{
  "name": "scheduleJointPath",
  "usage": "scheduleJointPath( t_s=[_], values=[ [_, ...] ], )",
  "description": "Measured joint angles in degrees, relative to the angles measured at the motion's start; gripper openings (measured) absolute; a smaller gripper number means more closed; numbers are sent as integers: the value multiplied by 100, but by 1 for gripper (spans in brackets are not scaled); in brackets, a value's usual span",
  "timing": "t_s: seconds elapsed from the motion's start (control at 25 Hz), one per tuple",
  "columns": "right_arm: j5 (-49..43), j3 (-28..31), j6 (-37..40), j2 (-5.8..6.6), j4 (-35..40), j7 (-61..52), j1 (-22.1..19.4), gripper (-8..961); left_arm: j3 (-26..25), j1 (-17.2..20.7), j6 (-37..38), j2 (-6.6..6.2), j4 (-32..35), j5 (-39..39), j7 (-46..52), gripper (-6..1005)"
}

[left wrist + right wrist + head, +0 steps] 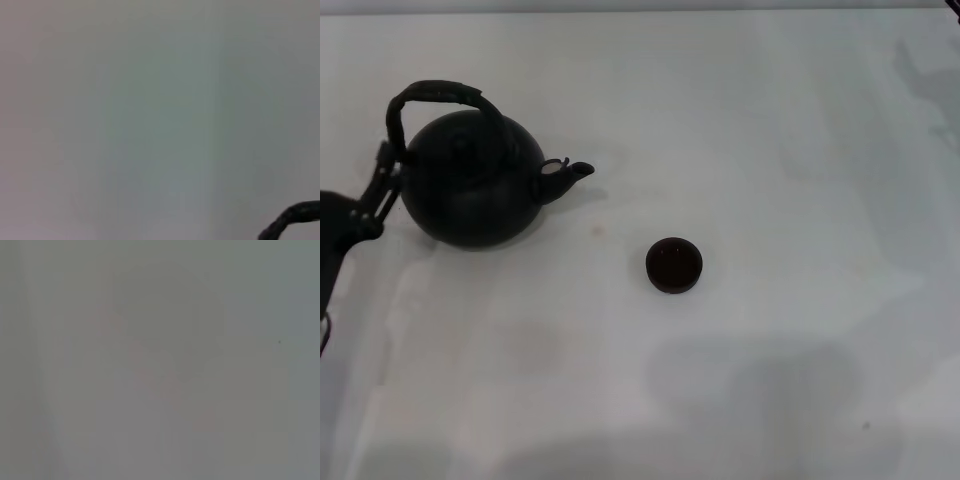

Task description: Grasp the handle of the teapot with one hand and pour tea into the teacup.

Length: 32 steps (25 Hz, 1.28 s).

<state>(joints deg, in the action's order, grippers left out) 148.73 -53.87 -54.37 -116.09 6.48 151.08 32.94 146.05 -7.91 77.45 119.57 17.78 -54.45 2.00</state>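
The matte-black teapot [470,190] stands upright on the white table at the left in the head view, its short spout [570,174] pointing right. Its rough arched handle [435,95] loops over the lid, leaning a little to the left. The small dark teacup [674,265] sits alone to the right of the pot and nearer to me, a short gap beyond the spout. My left gripper [384,178] reaches in from the left edge and is right against the pot's left side, where the handle meets the body. The left wrist view catches only a dark curved piece of the handle [295,217]. My right gripper is out of view.
The white tabletop [770,150] stretches wide to the right and toward me from the cup. The right wrist view shows only pale blank surface. Soft shadows lie across the near part of the table.
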Motion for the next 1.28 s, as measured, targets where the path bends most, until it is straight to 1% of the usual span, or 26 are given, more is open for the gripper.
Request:
scheduleJointPath(
  t_s=[0.2, 0.4, 0.56, 1.28],
  values=[
    [-19, -27, -21, 8, 6, 0, -60, 858, -63, 237, 164, -12, -35, -249, 243, 877],
    [-29, -26, -33, 8, 0, 0, -124, 858, -67, 286, 291, -21, -326, -848, 928, 877],
    [-18, 2, -39, 8, 6, 0, -157, 858, -68, 257, 321, -35, -484, -947, 1307, 877],
    [7, 29, 10, 9, -24, 0, -168, 858, -68, 115, 324, -39, -528, -962, 1356, 877]
  ],
)
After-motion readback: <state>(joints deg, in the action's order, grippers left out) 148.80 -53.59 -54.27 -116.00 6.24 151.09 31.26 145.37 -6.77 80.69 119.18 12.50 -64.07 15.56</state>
